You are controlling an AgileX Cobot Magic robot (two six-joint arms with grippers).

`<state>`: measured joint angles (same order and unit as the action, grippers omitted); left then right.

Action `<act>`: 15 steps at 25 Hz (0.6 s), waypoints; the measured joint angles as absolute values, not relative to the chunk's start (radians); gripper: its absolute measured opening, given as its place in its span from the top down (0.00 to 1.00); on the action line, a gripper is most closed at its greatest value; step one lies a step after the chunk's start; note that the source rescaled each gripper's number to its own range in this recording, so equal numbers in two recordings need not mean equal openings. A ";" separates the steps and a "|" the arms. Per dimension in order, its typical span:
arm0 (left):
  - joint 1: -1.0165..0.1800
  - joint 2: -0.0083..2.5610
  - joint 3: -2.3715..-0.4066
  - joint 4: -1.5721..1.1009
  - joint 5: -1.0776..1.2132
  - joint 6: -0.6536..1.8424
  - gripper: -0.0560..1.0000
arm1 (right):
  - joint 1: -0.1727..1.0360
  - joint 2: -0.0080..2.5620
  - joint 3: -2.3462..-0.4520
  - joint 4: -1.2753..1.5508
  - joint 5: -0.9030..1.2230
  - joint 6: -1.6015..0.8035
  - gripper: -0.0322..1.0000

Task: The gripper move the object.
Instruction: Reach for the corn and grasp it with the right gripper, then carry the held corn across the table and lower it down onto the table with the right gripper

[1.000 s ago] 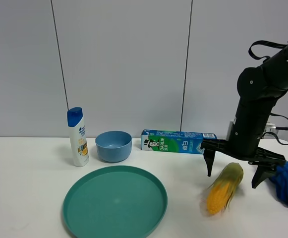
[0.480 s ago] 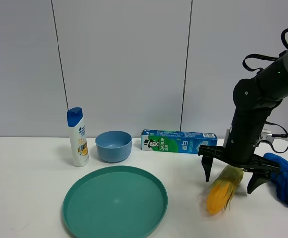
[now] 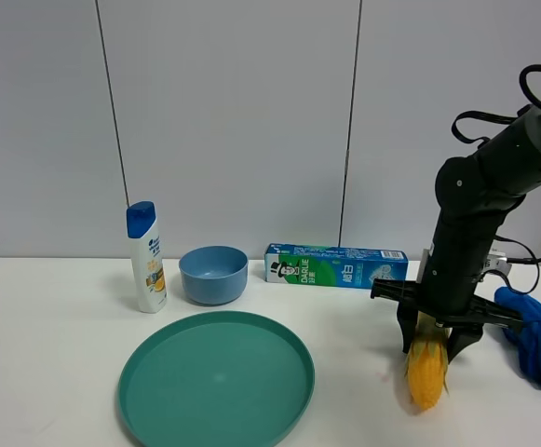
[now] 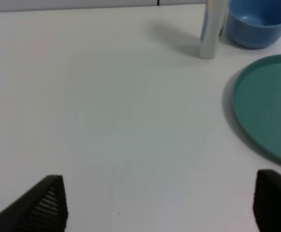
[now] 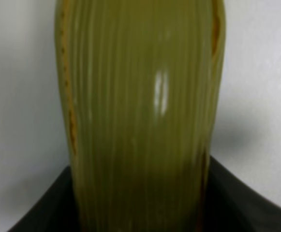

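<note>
A yellow corn cob with a green husk end (image 3: 426, 371) lies on the white table at the right. My right gripper (image 3: 432, 348) comes down on its husk end, and both black fingers press its sides. In the right wrist view the cob (image 5: 140, 111) fills the frame, with the dark fingers (image 5: 48, 203) against it on both sides. My left gripper (image 4: 159, 205) is open and empty over bare table; it is out of the exterior view.
A teal plate (image 3: 216, 380) lies front centre, also in the left wrist view (image 4: 271, 106). Behind it stand a blue bowl (image 3: 213, 274), a shampoo bottle (image 3: 146, 258) and a toothpaste box (image 3: 335, 265). A blue cloth (image 3: 538, 340) lies at the far right.
My right gripper's fingers have come together from wide open onto the corn. The cob has turned from slanted to pointing straight toward the front edge.
</note>
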<state>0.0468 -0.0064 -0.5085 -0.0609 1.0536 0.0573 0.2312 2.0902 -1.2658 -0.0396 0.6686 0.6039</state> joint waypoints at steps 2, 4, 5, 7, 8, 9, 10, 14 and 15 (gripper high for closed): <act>0.047 -0.006 -0.509 -0.061 1.054 0.057 0.00 | 0.231 2.090 -1.267 -0.040 0.669 0.591 0.97; 0.047 -0.006 -0.509 -0.061 1.054 0.057 0.00 | 0.231 2.087 -1.267 -0.040 0.672 0.547 0.97; 0.047 -0.006 -0.509 -0.061 1.054 0.057 0.00 | 0.231 2.081 -1.267 -0.040 0.676 0.514 0.97; 0.047 -0.006 -0.509 -0.061 1.054 0.057 0.00 | 0.231 2.047 -1.267 -0.039 0.702 0.431 0.97; 0.047 -0.006 -0.509 -0.061 1.054 0.057 0.00 | 0.231 2.023 -1.267 -0.038 0.715 0.394 0.97; 0.047 -0.006 -0.509 -0.061 1.054 0.057 0.00 | 0.231 1.985 -1.266 -0.031 0.724 0.365 0.97; 0.047 -0.006 -0.509 -0.061 1.054 0.057 0.00 | 0.231 1.941 -1.266 -0.021 0.727 0.329 0.97; 0.047 -0.006 -0.509 -0.061 1.054 0.057 0.00 | 0.261 1.736 -1.269 0.006 0.719 0.150 0.97; 0.047 -0.006 -0.509 -0.061 1.054 0.057 0.00 | 0.280 1.694 -1.281 0.011 0.723 0.081 0.97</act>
